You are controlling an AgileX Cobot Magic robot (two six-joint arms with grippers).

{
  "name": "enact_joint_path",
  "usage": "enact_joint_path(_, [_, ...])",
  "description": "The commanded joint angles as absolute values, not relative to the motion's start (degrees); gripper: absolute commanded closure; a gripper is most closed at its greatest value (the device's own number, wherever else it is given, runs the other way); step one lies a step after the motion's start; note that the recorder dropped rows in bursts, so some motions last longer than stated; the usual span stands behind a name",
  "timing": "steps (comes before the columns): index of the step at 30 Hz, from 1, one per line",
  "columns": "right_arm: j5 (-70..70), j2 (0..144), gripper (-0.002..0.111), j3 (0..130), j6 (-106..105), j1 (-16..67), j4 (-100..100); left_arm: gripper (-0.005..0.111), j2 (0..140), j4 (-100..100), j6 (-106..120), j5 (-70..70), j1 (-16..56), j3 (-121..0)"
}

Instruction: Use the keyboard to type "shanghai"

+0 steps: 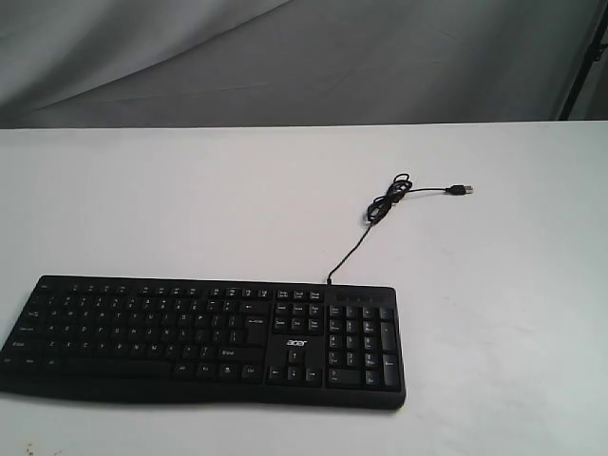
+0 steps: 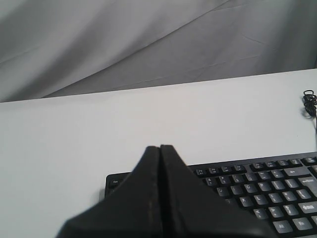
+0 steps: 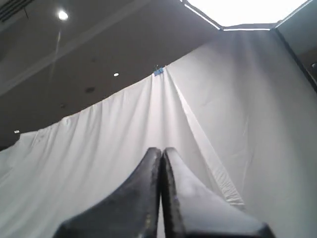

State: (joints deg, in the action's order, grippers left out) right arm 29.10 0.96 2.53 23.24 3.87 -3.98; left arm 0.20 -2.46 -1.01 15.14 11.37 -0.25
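Note:
The black keyboard [image 1: 204, 340] with white legends and a small "acer" logo lies near the front edge of the white table [image 1: 190, 209], towards the left. Its thin black cable [image 1: 380, 214] runs back and right to a loose USB plug [image 1: 463, 190]. Neither arm shows in the exterior view. In the left wrist view my left gripper [image 2: 159, 148] is shut and empty, held above the keyboard [image 2: 262, 188] near its Esc corner. My right gripper [image 3: 162, 149] is shut with nothing in it and points up at a white curtain; no keyboard shows in that view.
A grey draped cloth [image 1: 285, 57] hangs behind the table. A dark stand leg [image 1: 584, 57] rises at the far right. Ceiling lights and a bright panel [image 3: 237, 10] show above the curtain in the right wrist view.

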Motion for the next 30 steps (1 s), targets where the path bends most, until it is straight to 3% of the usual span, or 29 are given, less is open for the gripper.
enact_joint_path(1, [18.1, 12.1, 0.108, 15.9, 29.6, 4.0, 4.7, 0.107, 0.0, -2.5, -1.0, 14.9, 11.6, 0.0])
enact_joint_path(13, [13.8, 57.3, 0.108, 44.1, 26.4, 4.0, 32.9, 0.107, 0.0, -2.5, -1.0, 14.9, 11.6, 0.0])
enact_joint_path(18, [13.7, 68.9, 0.108, 51.5, 26.9, 4.1, 50.0, 0.107, 0.0, -2.5, -1.0, 14.9, 11.6, 0.0])
enact_joint_path(25, [-17.1, 78.5, 0.108, 68.9, 28.9, 9.7, 45.1, 0.107, 0.0, -2.5, -1.0, 14.9, 11.6, 0.0])
enact_joint_path(27, [-24.6, 81.2, 0.108, 75.0, 22.1, 11.4, 38.4, 0.107, 0.0, -2.5, -1.0, 14.9, 11.6, 0.0])
enact_joint_path(30, [-32.1, 84.1, 0.108, 82.7, -5.5, 13.0, 13.7, 0.107, 0.0, -2.5, -1.0, 14.9, 11.6, 0.0])
